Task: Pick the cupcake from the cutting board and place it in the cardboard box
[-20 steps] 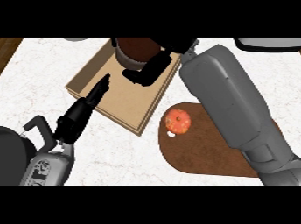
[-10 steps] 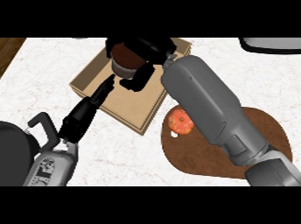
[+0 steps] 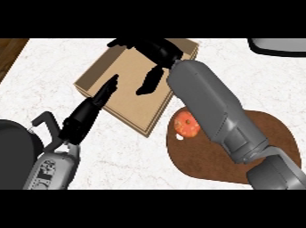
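The cardboard box [image 3: 126, 95] lies open on the counter, left of centre. My right hand [image 3: 152, 49] hovers over the box's far end, fingers spread out to the left and thumb [image 3: 149, 82] hanging down over the box floor. No cupcake shows anywhere; it may be hidden under that hand. The brown cutting board [image 3: 215, 160] lies at the lower right, partly under my right forearm. My left hand [image 3: 86, 116] rests open at the box's near-left edge, its straight fingers pointing up over the rim.
A red-orange fruit [image 3: 185, 126] sits on the cutting board's left part. A dark rounded pan [image 3: 5, 147] lies at the lower left beside my left forearm. A dark-rimmed dish [image 3: 287, 46] stands at the top right. Wooden floor shows past the counter's left edge.
The brown cupcake seen in my right hand earlier no longer shows. The right hand has shifted slightly right over the box and spread its fingers. The left hand has stayed in place.
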### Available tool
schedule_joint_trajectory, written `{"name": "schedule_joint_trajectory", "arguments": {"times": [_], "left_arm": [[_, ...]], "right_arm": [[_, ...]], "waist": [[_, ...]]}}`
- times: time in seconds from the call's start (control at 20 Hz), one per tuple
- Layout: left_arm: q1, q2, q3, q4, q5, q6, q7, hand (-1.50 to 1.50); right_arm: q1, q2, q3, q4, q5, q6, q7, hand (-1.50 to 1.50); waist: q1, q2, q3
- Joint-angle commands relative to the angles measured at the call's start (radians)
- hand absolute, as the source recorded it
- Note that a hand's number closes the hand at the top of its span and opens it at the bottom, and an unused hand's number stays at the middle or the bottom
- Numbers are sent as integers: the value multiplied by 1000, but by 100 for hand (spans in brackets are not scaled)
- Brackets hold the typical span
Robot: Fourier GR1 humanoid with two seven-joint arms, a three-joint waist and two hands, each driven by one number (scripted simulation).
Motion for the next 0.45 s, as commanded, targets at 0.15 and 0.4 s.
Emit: {"name": "schedule_joint_trajectory", "arguments": {"times": [0.15,0.4], "left_arm": [[-6,3,20,-4,9,2,16,0],[15,-9,-5,-13,-16,12,-7,0]], "right_arm": [[9,1,-213,51,-235,40,-86,-150],[-62,-47,-342,125,-359,148,-67,-150]], "waist": [[-18,1,2],[-12,4,1]]}}
